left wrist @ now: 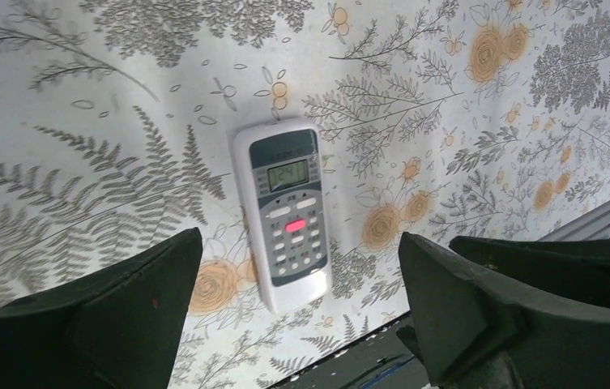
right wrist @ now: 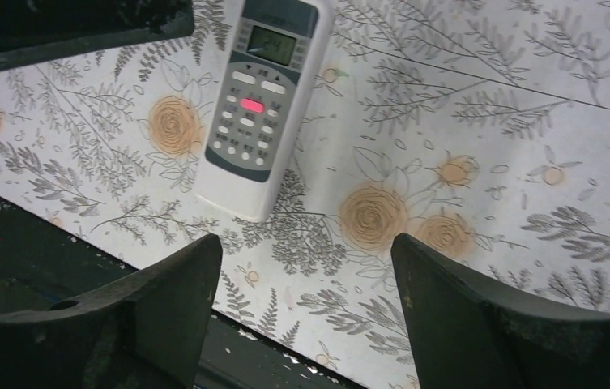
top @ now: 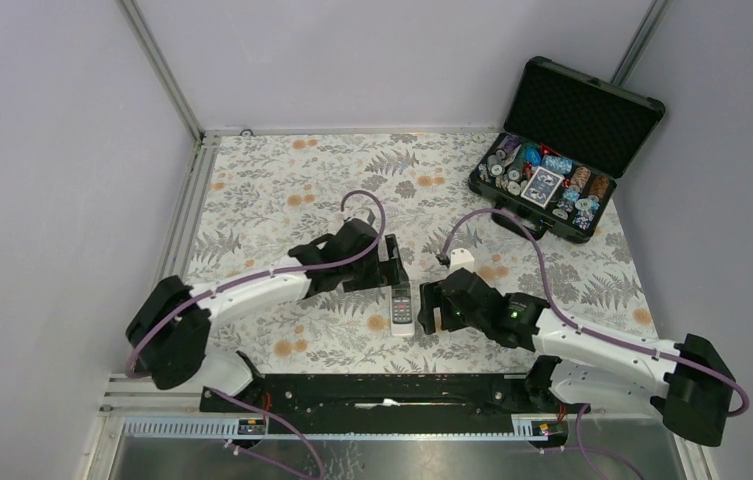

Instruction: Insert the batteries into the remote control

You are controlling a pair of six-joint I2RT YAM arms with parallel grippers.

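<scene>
**Top external view:** the remote control [top: 401, 308] lies flat on the patterned counter [top: 282, 190], buttons up, near the front edge and between the two arms. The left end effector [top: 390, 262] sits at 11 o'clock from it with its jaws wide and empty. The right end effector [top: 431, 308] sits at 3 o'clock, just beside it, also wide and empty. An open black case [top: 584, 108] holding poker chips [top: 542, 182] stands well apart at 1 o'clock and is no obstacle. No loose batteries show.

**Left wrist view:** the remote control [left wrist: 287, 212] lies between the dark fingers [left wrist: 123, 308] and touches neither. Its screen shows digits, so the cells are probably already seated. The back cover faces down, so I cannot tell whether it is closed.

**Right wrist view:** the remote control [right wrist: 262, 113] is at 11 o'clock, apart from the spread fingers [right wrist: 479, 316]. The black base rail [right wrist: 10, 243] runs at 7 o'clock.

If loading is done, the best move is for each arm to lift straight up before swinging away. The main risks are the right arm's near finger clipping the remote and the arms' purple cables snagging.
</scene>
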